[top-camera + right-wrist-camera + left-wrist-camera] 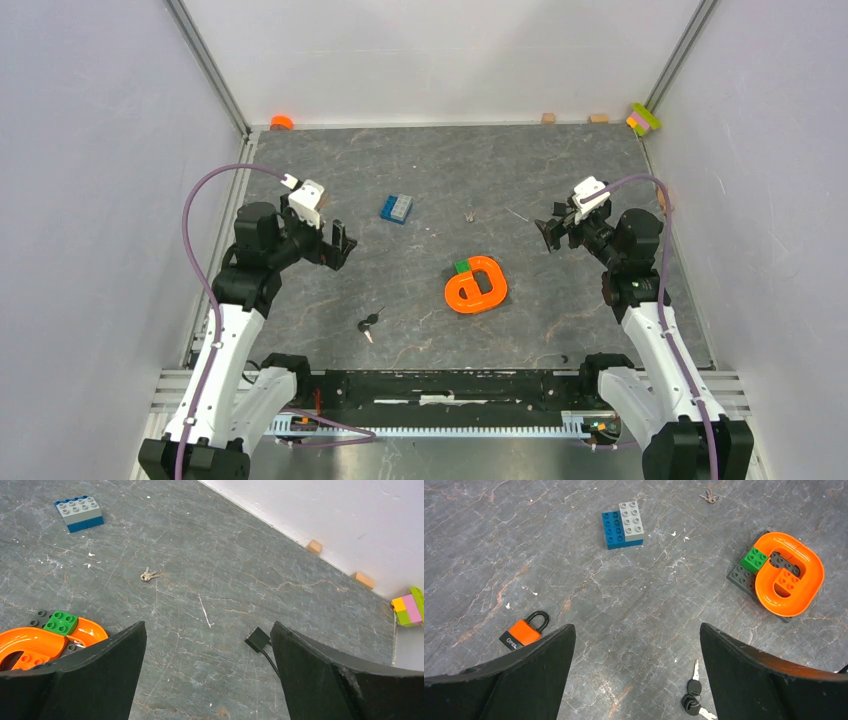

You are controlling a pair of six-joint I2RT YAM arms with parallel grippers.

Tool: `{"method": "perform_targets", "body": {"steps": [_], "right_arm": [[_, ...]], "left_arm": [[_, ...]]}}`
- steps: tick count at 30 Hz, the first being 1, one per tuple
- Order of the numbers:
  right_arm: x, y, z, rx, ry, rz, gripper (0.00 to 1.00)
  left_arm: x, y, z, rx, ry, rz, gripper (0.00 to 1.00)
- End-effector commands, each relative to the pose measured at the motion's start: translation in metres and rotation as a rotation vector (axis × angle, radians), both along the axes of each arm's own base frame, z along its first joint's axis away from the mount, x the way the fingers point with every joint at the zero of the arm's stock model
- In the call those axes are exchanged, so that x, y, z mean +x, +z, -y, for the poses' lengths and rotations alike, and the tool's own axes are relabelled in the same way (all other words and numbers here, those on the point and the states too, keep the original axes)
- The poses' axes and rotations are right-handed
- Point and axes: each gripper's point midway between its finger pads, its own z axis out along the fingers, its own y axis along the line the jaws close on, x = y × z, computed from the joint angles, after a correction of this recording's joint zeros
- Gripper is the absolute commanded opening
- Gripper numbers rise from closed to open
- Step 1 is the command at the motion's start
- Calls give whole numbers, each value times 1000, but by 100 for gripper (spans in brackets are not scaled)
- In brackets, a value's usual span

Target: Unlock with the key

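Observation:
The key (369, 323) lies flat on the grey table, near the front and left of centre. In the left wrist view it is a pair of black-headed keys (694, 686) on one ring, close to the right finger. The small orange padlock (524, 631) with a black shackle lies beside the left finger; the top view does not show it. My left gripper (340, 243) (636, 630) is open and empty above the table. My right gripper (550, 235) (207, 625) is open and empty, with a small black lock on a thin cable (258, 639) beside its right finger.
An orange ring-shaped piece (476, 285) (789, 574) on toy bricks sits mid-table. A blue and grey brick (396, 208) (624, 524) lies further back. Small silvery keys (148, 575) lie near the middle. Wooden blocks (548, 118) and a coloured block (643, 119) line the back wall.

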Motion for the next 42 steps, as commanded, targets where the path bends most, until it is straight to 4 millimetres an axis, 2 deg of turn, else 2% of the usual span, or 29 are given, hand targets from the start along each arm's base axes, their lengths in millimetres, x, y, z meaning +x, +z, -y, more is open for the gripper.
{"method": "perform_targets", "body": {"steps": [1,15,20,23,28,33,35,37,42], "right_arm": [[0,16,-2,-4,16,51,98],[-2,10,-8,-10,61,38,98],[-10,5,-17,-30,139,38,98],[-12,4,-20,-33,158,38,98],[-11,3,-19,-43,154,36,98],[-8,-1,-17,-56,148,16,98],[-9,-2,-19,-58,160,10,98],[-10,-3,-20,-61,170,9,98],[-8,-13,-20,-66,177,-12,98]], "left_arm": [[-1,7,1,11,-22,40,100],[3,14,-11,39,40,52,100],[-4,20,-9,83,-17,78,100],[2,21,-21,131,38,88,100],[-2,7,-37,263,40,36,100],[1,-28,-68,454,80,-102,100],[3,-41,-74,495,82,-137,100],[-1,-52,-65,474,26,-182,100],[-43,-75,-8,371,-332,-284,100]]}}
